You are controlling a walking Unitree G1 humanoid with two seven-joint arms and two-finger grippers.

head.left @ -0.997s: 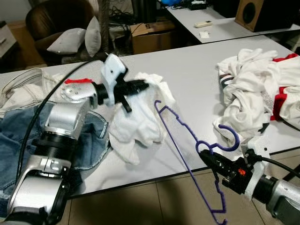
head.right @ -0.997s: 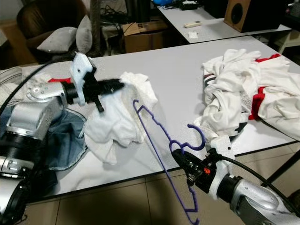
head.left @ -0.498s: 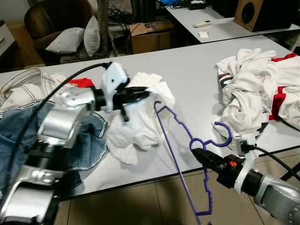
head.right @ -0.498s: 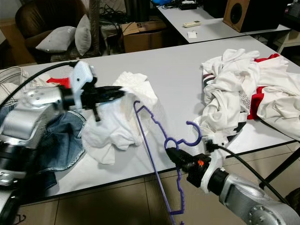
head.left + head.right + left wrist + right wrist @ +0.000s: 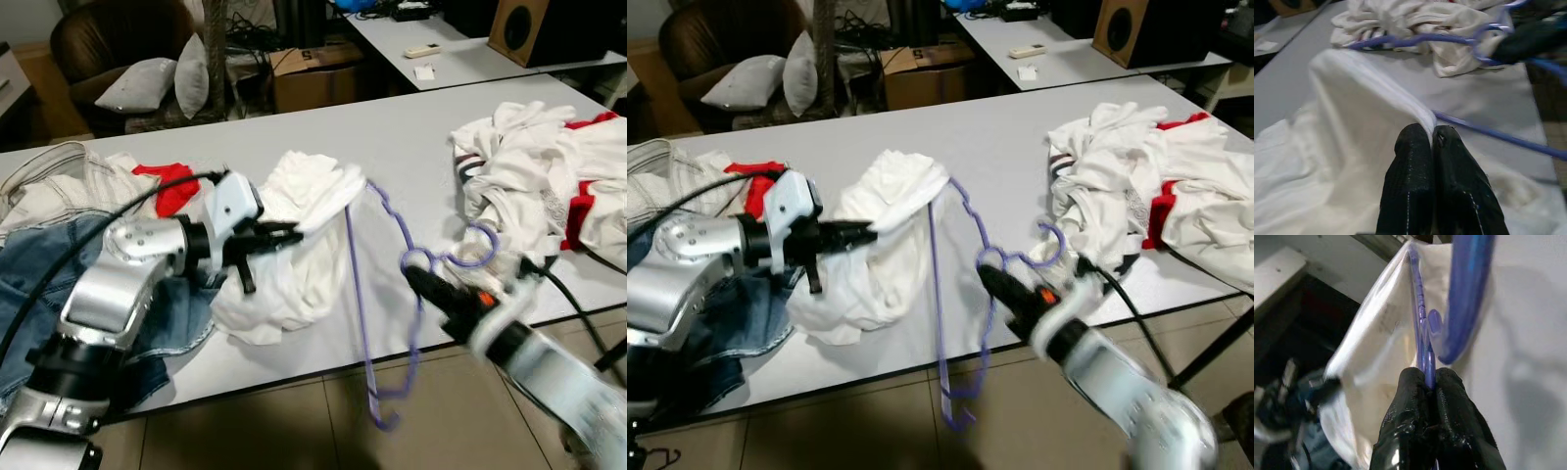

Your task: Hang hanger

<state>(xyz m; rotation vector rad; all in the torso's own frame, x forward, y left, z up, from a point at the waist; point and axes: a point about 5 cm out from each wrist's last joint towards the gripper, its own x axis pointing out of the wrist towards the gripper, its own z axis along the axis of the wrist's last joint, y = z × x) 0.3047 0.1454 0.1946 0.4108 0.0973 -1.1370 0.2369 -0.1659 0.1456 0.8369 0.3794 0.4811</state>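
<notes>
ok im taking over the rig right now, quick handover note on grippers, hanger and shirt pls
Left gripper: shut on a fold of the white shirt, holding it lifted off the table.
Right gripper: shut on the purple hanger just below its hook, near the table's front edge.
Done: one hanger shoulder is at the shirt's raised edge.
Left: work the hanger fully inside the shirt, then hang it. Its lower part dangles past the table edge.

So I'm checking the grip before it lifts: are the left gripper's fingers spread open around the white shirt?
No, the left gripper has its fingers pressed together on a fold of the white shirt.
</notes>
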